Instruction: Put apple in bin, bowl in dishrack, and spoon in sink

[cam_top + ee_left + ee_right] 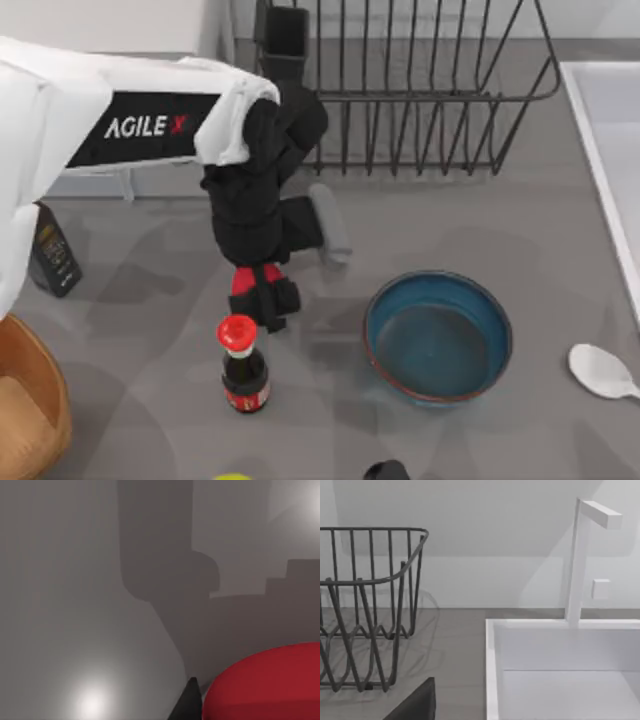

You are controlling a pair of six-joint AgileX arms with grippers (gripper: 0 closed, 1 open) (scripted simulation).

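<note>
The red apple sits left of centre under my left gripper, which is shut on it. In the left wrist view the apple is very close, with one black fingertip against its side. I cannot tell whether the apple rests on the table. The blue bowl stands upright to the right of the apple. The white spoon lies further right, near the sink. The black dishrack stands at the back. The wicker bin is at the front left. My right gripper is parked at the front edge.
A red-capped sauce bottle stands just in front of the apple, close to my left gripper. A dark packet stands at the left. The utensil cup is at the rack's back-left corner. A white tap rises behind the sink.
</note>
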